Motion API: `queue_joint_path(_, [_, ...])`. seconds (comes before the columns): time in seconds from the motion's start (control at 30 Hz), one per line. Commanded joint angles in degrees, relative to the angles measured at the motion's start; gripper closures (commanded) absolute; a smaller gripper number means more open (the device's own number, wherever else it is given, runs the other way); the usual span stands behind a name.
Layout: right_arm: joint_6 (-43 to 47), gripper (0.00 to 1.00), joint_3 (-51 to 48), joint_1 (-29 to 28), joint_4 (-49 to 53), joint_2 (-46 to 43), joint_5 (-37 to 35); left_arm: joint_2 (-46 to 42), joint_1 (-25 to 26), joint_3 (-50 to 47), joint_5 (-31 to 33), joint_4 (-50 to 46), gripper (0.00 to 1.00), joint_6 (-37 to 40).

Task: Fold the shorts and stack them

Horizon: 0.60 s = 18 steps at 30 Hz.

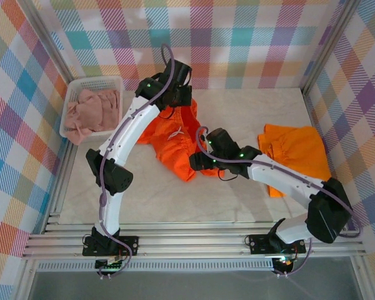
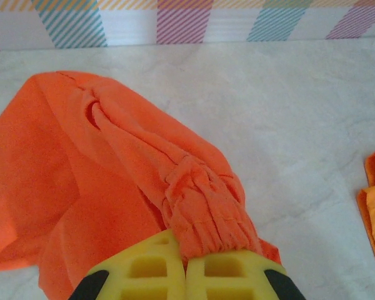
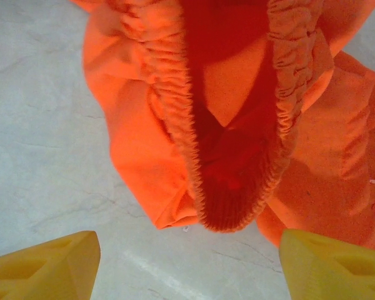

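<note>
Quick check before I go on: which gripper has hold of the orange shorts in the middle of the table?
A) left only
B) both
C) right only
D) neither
A: the left gripper is shut on a bunched fold of the shorts, while the right gripper stands open, short of the waistband.

- Orange shorts are lying crumpled on the pale marbled table.
- Their gathered elastic waistband is gaping open toward the camera.
- Right gripper is hovering near the waistband, with yellow fingers spread wide and gripping nothing.
</note>
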<state>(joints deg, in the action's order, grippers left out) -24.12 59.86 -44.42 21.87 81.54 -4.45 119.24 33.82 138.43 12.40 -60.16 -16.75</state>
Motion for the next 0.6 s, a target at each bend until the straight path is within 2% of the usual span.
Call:
queue_joint_path(0.0, [-2.94,0.24,2.7,-0.31,-0.2,3.5,-4.12,0.39,-0.41,0.23,-1.48,-1.54,1.0,-1.04])
queue_joint_path(0.2, [-8.15,0.25,5.84,-0.31,2.55,8.63,-5.17,0.13,-0.43,-0.17,-0.71,-1.45,1.0,-1.09])
queue_joint_path(0.37, [-11.51,0.29,5.92,-0.31,1.78,11.53,-3.37,-0.04,-0.62,-1.14,-0.57,-1.0,1.0,-1.2])
queue_joint_path(0.5, [-12.93,0.43,5.98,-0.46,0.09,13.64,-1.1,-0.42,-0.99,-2.3,-0.19,-0.51,1.0,-1.71])
queue_joint_path(0.57, [-13.09,0.56,6.25,-0.73,-0.39,14.32,-0.51,-0.75,-1.36,-3.13,-0.07,-0.1,1.0,-2.07])
